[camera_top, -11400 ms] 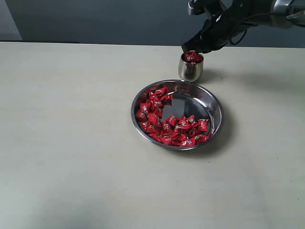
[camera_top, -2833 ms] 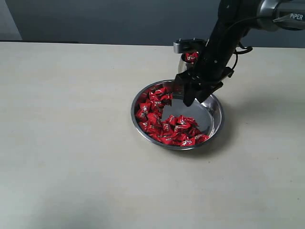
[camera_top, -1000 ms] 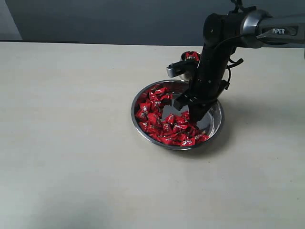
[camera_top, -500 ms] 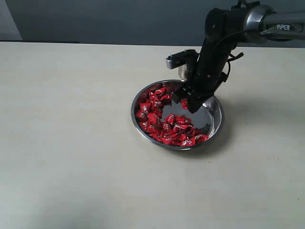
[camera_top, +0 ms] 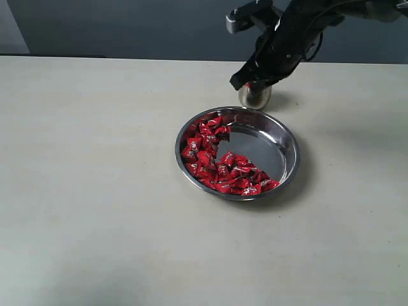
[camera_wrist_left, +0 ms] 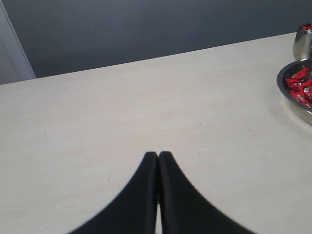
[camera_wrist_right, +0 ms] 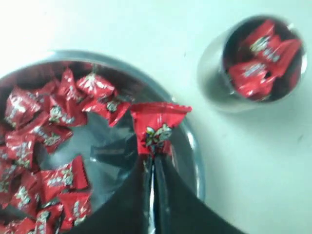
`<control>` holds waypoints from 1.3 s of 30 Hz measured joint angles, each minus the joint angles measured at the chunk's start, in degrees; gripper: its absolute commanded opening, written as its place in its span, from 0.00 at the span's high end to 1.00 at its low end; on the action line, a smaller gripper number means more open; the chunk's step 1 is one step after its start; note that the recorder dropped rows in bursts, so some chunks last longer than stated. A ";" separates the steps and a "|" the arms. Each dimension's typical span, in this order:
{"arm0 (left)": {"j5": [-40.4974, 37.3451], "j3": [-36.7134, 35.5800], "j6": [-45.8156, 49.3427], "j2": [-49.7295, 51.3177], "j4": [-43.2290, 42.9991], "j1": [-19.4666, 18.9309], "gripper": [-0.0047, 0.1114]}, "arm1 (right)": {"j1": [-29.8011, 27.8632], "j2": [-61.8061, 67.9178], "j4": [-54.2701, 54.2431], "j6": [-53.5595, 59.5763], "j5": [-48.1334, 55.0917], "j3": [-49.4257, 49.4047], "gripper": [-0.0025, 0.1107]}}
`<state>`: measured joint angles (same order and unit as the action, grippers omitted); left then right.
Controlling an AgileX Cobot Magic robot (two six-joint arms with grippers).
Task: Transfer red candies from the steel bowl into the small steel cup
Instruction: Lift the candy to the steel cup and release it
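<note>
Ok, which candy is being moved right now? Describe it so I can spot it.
Find the steel bowl holding red candies, then the small steel cup just beyond it. The right gripper hangs raised near that cup. The candy is the one pinched in its tips, in mid-air, unlike those lying in bowl and cup.

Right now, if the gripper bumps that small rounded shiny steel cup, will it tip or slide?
Probably tippy: the small rounded shiny steel cup curves in toward its base. The red wrapped candies inside likely add little weight. Its polished handleless wall looks slick, so it might slide first.
</note>
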<state>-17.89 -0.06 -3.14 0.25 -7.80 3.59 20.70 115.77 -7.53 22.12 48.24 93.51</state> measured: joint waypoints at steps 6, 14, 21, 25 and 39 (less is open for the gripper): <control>0.00 0.00 0.00 0.00 0.00 0.00 0.96 | -2.03 0.24 0.91 -0.05 -4.47 1.89 0.98; 0.00 0.00 0.00 0.00 0.00 0.00 0.96 | -3.70 3.60 1.15 -0.05 -7.57 5.69 0.98; 0.00 0.00 0.00 0.00 0.00 0.00 0.96 | -3.70 7.99 1.15 -0.05 -9.56 8.15 0.98; 0.00 0.00 0.00 0.00 0.00 0.00 0.96 | -3.70 9.96 1.15 -0.05 -10.67 9.16 0.98; 0.00 0.00 0.00 0.00 0.00 0.00 0.96 | -5.44 12.00 0.47 -1.32 -13.95 9.29 0.98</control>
<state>-17.89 -0.06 -3.14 0.25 -7.80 3.59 15.26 127.76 -7.06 20.80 34.29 102.80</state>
